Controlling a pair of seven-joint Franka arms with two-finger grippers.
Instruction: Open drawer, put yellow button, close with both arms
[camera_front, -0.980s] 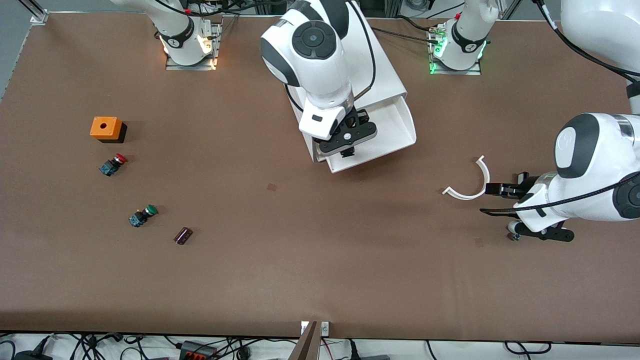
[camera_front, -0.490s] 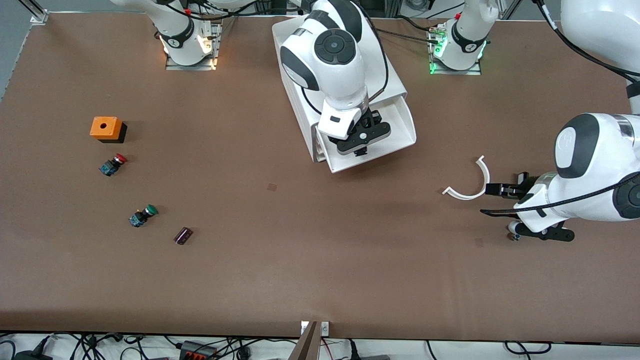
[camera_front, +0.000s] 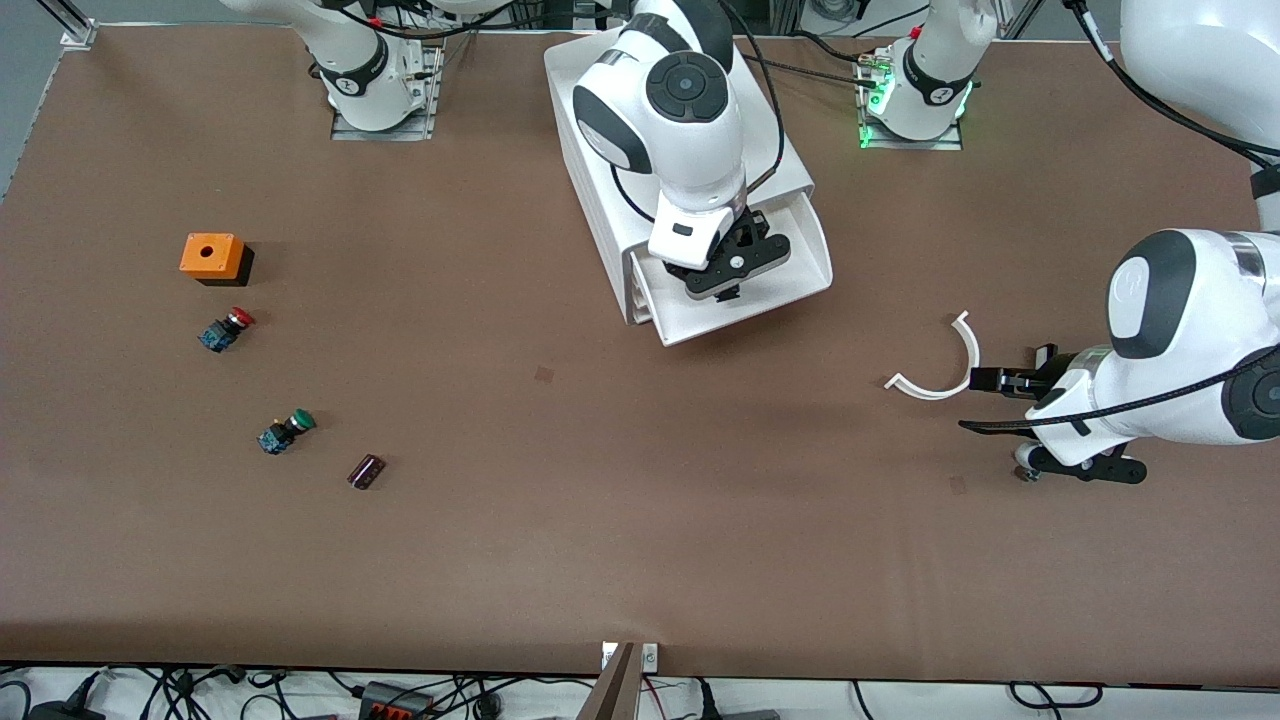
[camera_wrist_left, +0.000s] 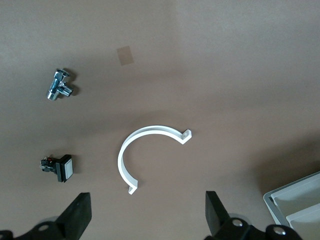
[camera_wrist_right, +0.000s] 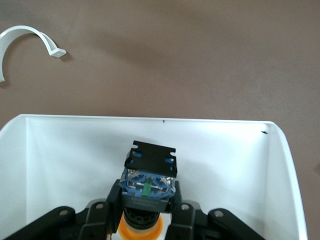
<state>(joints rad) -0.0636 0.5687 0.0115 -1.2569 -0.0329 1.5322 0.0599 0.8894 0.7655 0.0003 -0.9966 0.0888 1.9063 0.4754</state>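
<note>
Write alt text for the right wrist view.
The right tool grips the yellow button over the open white drawer. Past the drawer's rim lies brown table, with a white curved clip near one corner.

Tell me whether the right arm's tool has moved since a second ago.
Yes. The right tool, shut on the small yellow-capped push button, has travelled sideways over the open white plastic drawer's tray toward its middle, and down.

A high front camera faced the arms' bases. Each wrist camera looked down from close range; both showed the white clip (camera_wrist_left: 150, 155).
</note>
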